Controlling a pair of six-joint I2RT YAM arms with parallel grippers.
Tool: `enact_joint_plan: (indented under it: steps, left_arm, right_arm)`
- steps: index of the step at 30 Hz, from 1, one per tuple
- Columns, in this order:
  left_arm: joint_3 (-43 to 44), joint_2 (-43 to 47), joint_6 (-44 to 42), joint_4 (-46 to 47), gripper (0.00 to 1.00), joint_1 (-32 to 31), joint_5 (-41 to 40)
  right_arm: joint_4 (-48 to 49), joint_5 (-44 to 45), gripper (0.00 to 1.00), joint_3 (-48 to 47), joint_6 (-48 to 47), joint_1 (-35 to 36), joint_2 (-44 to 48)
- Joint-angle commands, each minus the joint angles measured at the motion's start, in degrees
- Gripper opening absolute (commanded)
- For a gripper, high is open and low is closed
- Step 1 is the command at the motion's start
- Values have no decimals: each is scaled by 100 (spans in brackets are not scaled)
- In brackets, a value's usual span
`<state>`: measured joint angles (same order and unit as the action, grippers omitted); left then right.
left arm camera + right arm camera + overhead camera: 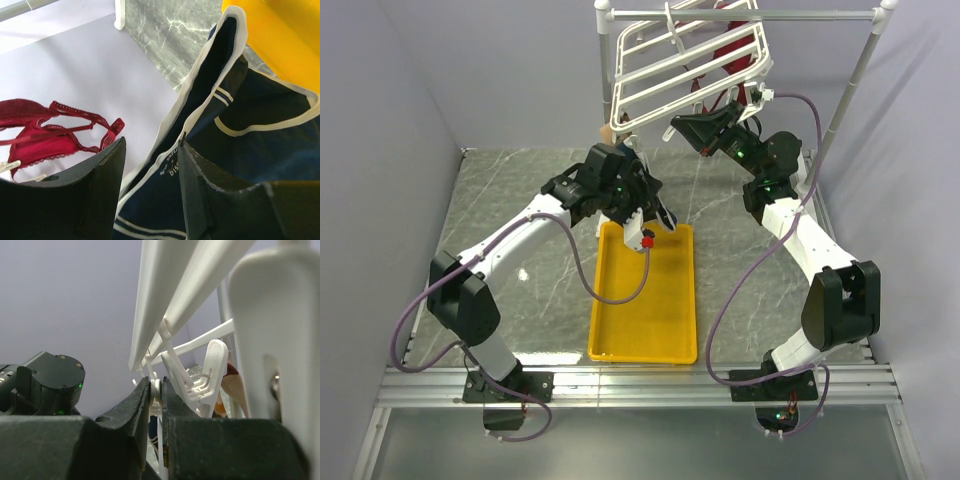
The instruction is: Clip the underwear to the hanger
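Judging the step in hand as the carry-up of cloth to rack. Starting with the hanger point(165, 290): slanting directly above the right gripper point(682, 128), up and to the right of the left gripper point(151, 146) and well apart from that one. Next the yellow tray point(645, 320): directly below the left gripper. Then the underwear point(260, 130): white-edged waistband between the part-open left fingers, not yet gripped, hanging down from the hanger's left end toward the tray, apparently lifted off it. Then the clip point(156, 388): squeezed between the right fingers, pressed together on its tail; cannot tell mouth open or closed from here. To do it well: grip the waistband, raise the left gripper toward the right one, present a single taut stretch of waistband edge-on to the clip mouth, keep the right pinch firm until seating the trim deep inside, then release right first, left second. Beware the dark red garment point(45, 140) off beyond the left finger, and slack folds doubling at the mouth.
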<state>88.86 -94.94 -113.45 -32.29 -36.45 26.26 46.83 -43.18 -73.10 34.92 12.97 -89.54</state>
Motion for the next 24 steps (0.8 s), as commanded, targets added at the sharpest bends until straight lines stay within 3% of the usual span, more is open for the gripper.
enact_joint_plan:
  steps: [1, 10, 18, 20, 24]
  left_arm:
    - [255, -148, -2481, -23, 53, -108, -50]
    - [579, -403, -2314, -189, 45, -275, -621]
    - [930, -631, -1708, -216, 16, -565, -1457]
    - [1010, -675, -1470, -269, 3, -653, -1668]
    - [871, -518, -1216, -216, 0, -671, -1598]
  right_arm:
    - [-490, -402, 0, -169, -126, -40, -222]
    - [-464, -402, 0, -205, -81, -32, -257]
    - [-447, -384, 0, -178, -99, -32, -266]
    - [-447, -384, 0, -187, -90, -40, -275]
    - [-473, -376, 0, -231, -99, -32, -292]
